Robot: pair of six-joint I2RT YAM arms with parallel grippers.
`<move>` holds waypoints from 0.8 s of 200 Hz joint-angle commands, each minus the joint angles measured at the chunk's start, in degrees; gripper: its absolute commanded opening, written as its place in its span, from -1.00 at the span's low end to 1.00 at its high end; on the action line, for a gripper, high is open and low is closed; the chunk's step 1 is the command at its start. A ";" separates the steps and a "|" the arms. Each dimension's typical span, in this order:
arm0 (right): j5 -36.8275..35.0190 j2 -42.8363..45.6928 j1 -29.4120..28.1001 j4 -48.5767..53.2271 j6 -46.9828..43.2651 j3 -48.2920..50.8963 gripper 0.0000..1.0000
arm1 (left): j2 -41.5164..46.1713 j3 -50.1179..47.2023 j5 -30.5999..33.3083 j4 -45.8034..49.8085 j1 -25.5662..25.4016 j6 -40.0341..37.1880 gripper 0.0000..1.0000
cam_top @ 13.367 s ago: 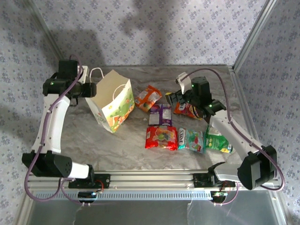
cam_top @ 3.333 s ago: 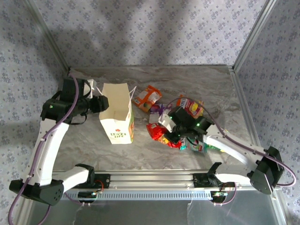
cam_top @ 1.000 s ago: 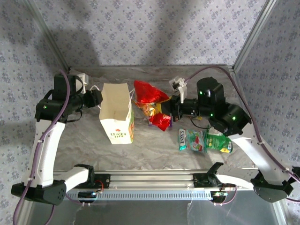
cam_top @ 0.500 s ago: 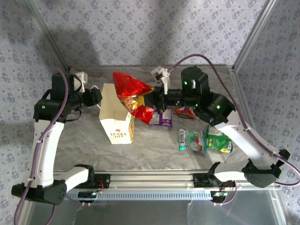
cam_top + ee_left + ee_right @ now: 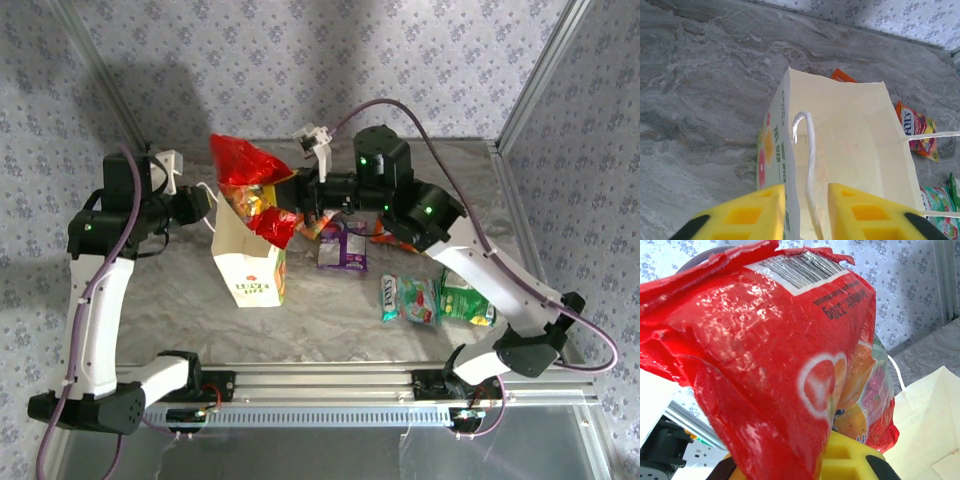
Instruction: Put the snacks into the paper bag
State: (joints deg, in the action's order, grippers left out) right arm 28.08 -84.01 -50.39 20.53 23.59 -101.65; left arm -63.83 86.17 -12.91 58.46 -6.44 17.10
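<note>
Red packet above paper bag's rim; mouth open

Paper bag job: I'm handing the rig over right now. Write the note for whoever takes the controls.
Right pincer: shut on the red packet, held over the open mouth of the paper bag.
Left pincer: straddles the bag's near rim and cord handle; whether it clamps them is unclear.
Bag stands upright; no packet seen inside.
On the table: purple packet, teal-green packet, bright green packet, orange-yellow packet, and orange packet behind the bag.
Left: drop the red one, then bag the other five.
</note>
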 commanded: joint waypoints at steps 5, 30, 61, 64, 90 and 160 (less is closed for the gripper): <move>-1.13 -1.27 -0.09 -8.42 3.09 -3.57 -0.94 | -0.03 -0.46 -2.56 0.05 0.87 -1.27 -0.54; -1.34 -3.06 -0.08 -9.89 4.87 -3.64 -0.94 | 0.88 -1.58 -2.67 0.62 1.93 -1.46 -0.56; -1.71 -4.80 -0.13 -9.12 6.03 -4.25 -0.95 | 2.25 -3.60 -4.23 0.97 3.80 -1.79 -0.72; -1.72 -4.92 -0.14 -9.07 6.25 -4.37 -0.95 | 2.37 -3.70 -4.50 1.00 3.95 -1.81 -0.74; -1.79 -6.21 -0.14 -8.91 8.53 -4.79 -0.96 | 2.66 -4.85 -5.96 0.57 4.61 -1.81 -0.84; -4.60 -7.89 -1.81 -5.98 11.99 -5.49 -0.96 | 3.80 -6.37 -7.03 0.06 5.54 -1.63 -0.87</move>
State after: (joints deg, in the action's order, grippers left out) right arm 25.21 -92.47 -51.09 18.24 33.98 -103.57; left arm -61.34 80.07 -18.44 58.54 -1.69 15.92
